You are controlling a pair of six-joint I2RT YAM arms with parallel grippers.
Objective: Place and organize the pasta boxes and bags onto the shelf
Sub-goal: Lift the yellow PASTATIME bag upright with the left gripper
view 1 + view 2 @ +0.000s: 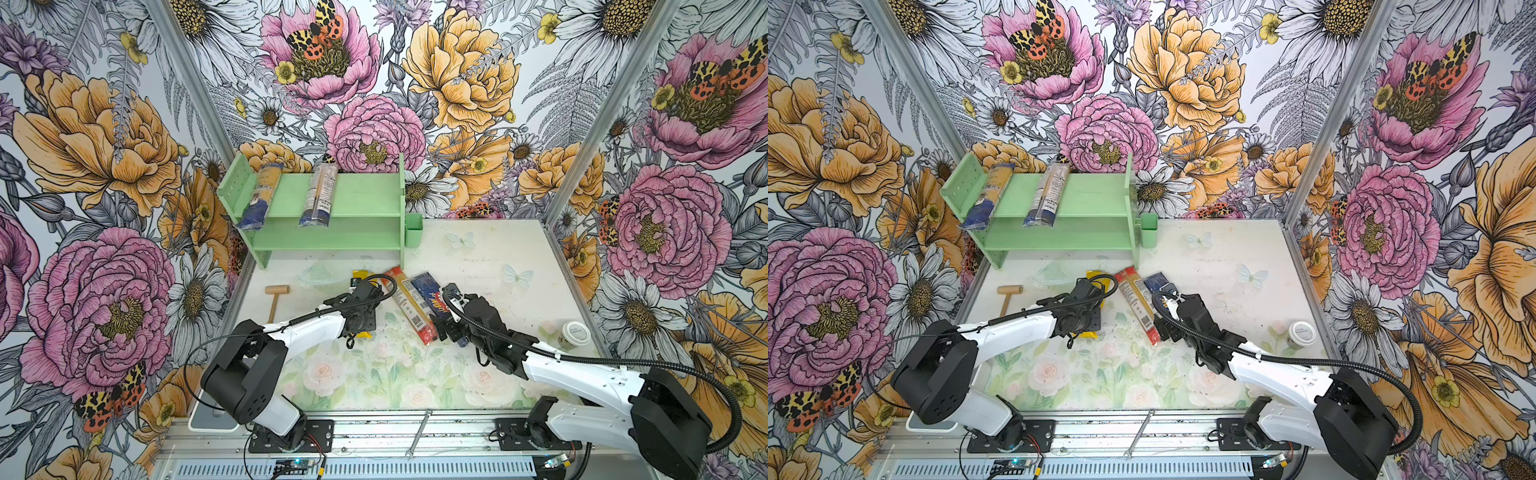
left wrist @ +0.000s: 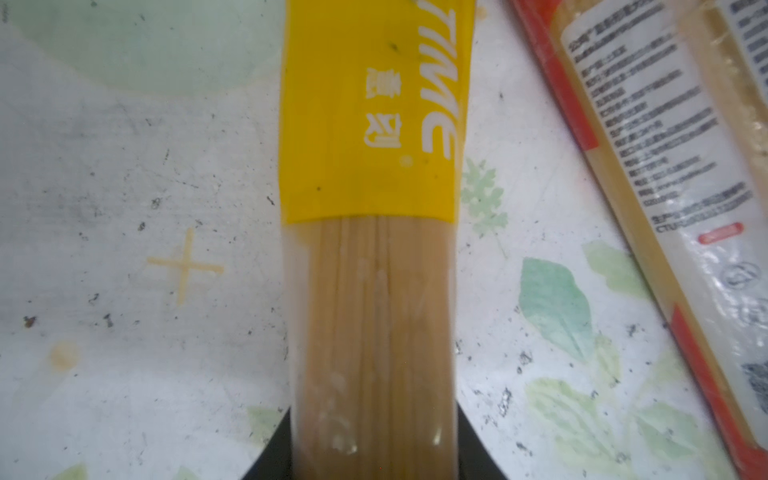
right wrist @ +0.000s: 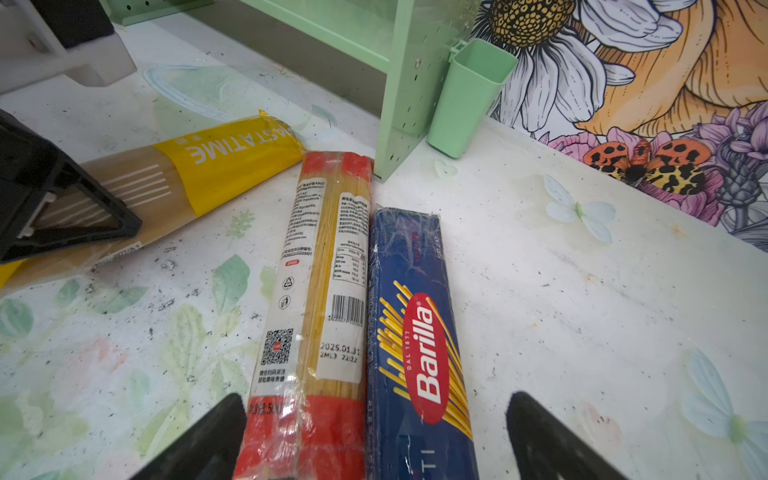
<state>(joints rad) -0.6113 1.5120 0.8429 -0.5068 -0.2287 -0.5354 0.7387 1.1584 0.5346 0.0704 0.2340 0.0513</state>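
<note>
The left hand (image 2: 374, 457) pinches the yellow bag (image 2: 370, 124), a long smooth plastic sleeve whose clear middle shows straight pale spaghetti, on the desk (image 2: 124, 166) in front of the shelf (image 1: 361, 195). The right hand (image 3: 374, 440) is spread wide above the red-ended bag (image 3: 320, 291) and the glossy dark blue cardboard box (image 3: 415, 332), which lie side by side, touching. A clear blue-ended bag (image 1: 259, 195) and a second blue-ended bag (image 1: 318, 193) lie on the mint-green shelf's top tier.
</note>
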